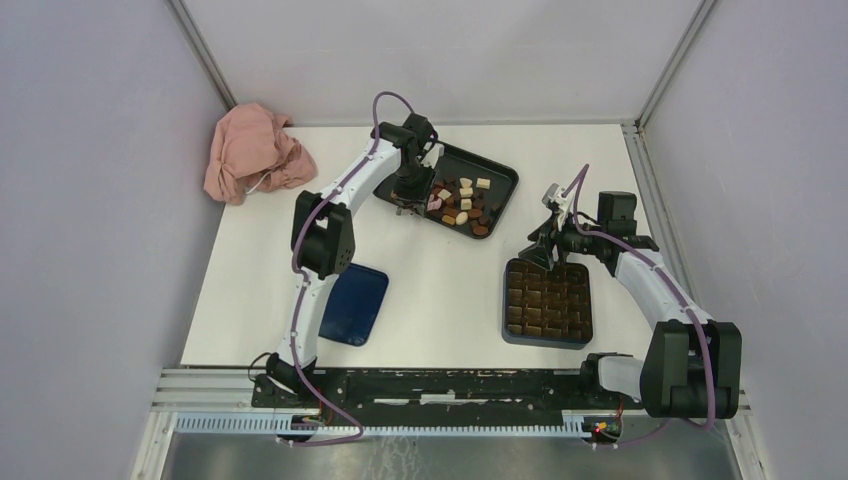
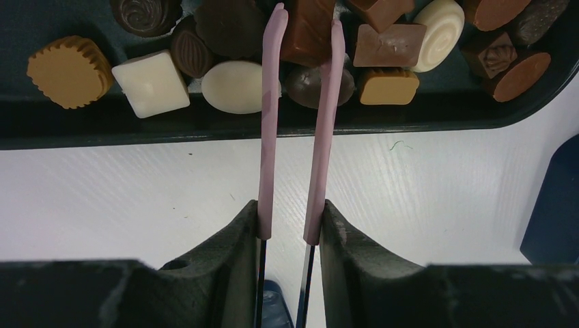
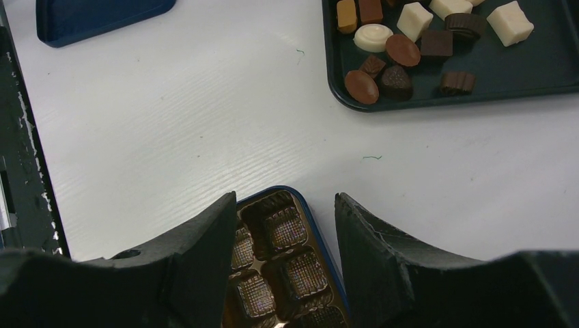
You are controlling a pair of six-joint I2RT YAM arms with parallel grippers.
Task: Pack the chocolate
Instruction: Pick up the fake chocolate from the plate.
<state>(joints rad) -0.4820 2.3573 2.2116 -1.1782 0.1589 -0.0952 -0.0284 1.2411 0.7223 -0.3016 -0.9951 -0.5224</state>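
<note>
The left gripper (image 2: pixel 290 225) is pressed in on the pink tongs (image 2: pixel 270 137), one finger against each arm. This probably spares the small sweets from the broad black fingers. The tongs reach over the rim of the dark tray (image 2: pixel 136 126), and their tips flank a caramel-brown block (image 2: pixel 307 27) in the heap. The tips look to be touching the block, but the pictures do not show whether it is lifted.

The right gripper (image 3: pixel 285 205) is spread and holds nothing. It hovers just above a corner of the dark blue box (image 3: pixel 273 232), likely to steady or guard the box while pieces arrive. The brown cells in the right wrist view are empty. The box's lid (image 1: pixel 355 305) lies apart on the desk (image 1: pixel 450 290) by the left arm, out of the path between tray and box. A pink cloth (image 1: pixel 255 150) sits at the far left corner.

All the chocolate (image 2: pixel 150 82) seen is in the tray, well apart from the box. It is a loose, crowded mix:

- a cream-white square and ovals
- a ridged tan round
- dark swirled and ribbed pieces
- milk-brown blocks and discs

Many pieces touch, so singling one out will call for care.
</note>
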